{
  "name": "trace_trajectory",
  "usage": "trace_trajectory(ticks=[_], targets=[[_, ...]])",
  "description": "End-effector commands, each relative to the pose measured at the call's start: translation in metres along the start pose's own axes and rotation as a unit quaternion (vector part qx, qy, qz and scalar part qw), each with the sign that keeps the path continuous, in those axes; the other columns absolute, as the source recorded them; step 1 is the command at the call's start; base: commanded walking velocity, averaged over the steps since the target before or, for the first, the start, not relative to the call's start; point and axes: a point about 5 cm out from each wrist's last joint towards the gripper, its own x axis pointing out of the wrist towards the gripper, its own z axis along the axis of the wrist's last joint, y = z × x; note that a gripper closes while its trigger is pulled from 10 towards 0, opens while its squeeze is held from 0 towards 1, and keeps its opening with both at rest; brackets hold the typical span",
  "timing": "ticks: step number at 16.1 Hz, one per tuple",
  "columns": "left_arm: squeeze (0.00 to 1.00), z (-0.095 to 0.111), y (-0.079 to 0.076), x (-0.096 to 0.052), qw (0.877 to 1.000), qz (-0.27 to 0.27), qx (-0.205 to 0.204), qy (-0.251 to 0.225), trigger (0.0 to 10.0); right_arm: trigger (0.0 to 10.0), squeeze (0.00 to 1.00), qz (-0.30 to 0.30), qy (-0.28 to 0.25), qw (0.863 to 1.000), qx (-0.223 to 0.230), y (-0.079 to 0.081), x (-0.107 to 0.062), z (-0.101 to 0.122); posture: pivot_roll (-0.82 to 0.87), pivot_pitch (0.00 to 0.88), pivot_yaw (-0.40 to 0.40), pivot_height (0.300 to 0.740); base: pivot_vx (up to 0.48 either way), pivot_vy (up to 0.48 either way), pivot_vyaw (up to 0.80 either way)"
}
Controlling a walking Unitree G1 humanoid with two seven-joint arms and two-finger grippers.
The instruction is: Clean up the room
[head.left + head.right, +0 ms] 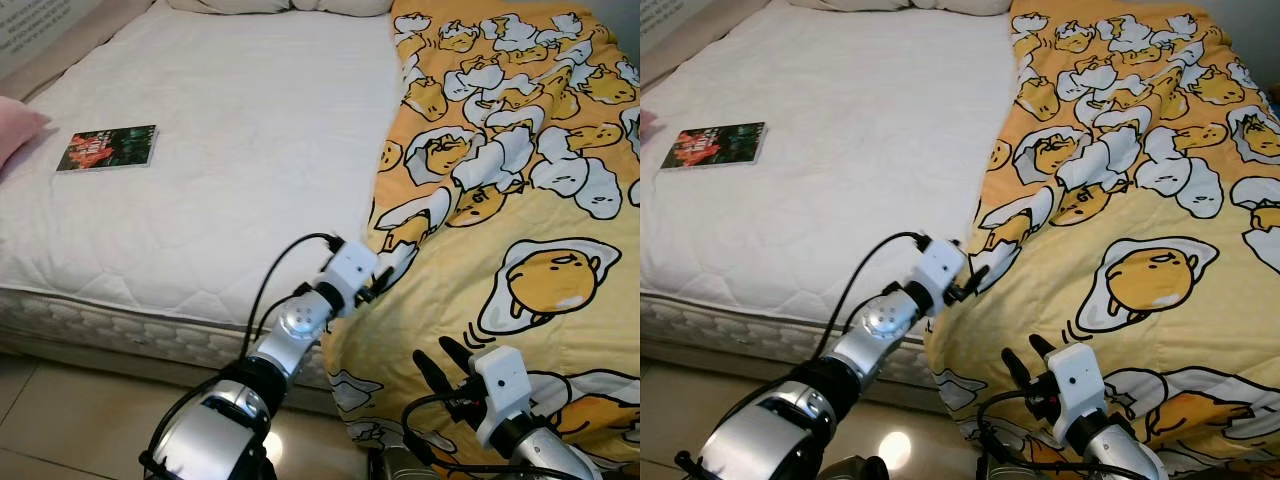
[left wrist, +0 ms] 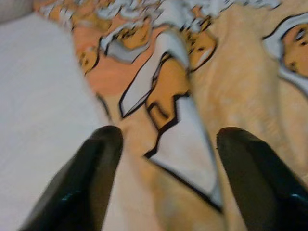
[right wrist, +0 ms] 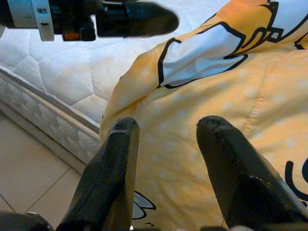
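The left gripper [image 2: 166, 144] stands spread over the folded edge of the yellow egg-print blanket [image 1: 520, 200], just where it meets the quilted white mattress [image 1: 220, 160]. The right gripper [image 3: 166, 132], nearer the floor, is also spread, facing the blanket's dotted, fleecy side. The head views add a flat book [image 1: 108, 148] far beyond the left gripper, beside a pink pillow [image 1: 15, 130].
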Motion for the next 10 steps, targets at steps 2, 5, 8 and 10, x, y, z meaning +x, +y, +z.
trace_trajectory(ticks=[2,5,8,10], targets=[[1.00,-0.005,0.004,-0.001,1.000,0.008,-0.006,0.018,10.0,10.0,0.00,-0.006,-0.010,1.000,0.006,-0.003,0.001,0.002,-0.27,0.082,0.054,0.740,0.000,0.000,0.00],[1.00,-0.005,-0.003,0.000,1.000,-0.010,0.004,0.016,10.0,10.0,0.00,-0.001,-0.012,1.000,0.006,-0.001,0.002,0.002,-0.27,0.071,0.054,0.740,0.000,0.000,0.00],[1.00,-0.005,-0.009,0.001,0.999,-0.025,-0.009,0.019,10.0,10.0,0.00,0.001,-0.014,1.000,0.003,-0.002,0.004,0.004,-0.27,0.059,0.057,0.740,0.000,0.000,0.00],[1.00,-0.006,-0.010,0.001,0.999,-0.028,-0.010,0.023,10.0,10.0,0.00,0.001,-0.014,1.000,0.001,-0.002,0.004,0.004,-0.27,0.054,0.056,0.740,0.000,0.000,0.00]])
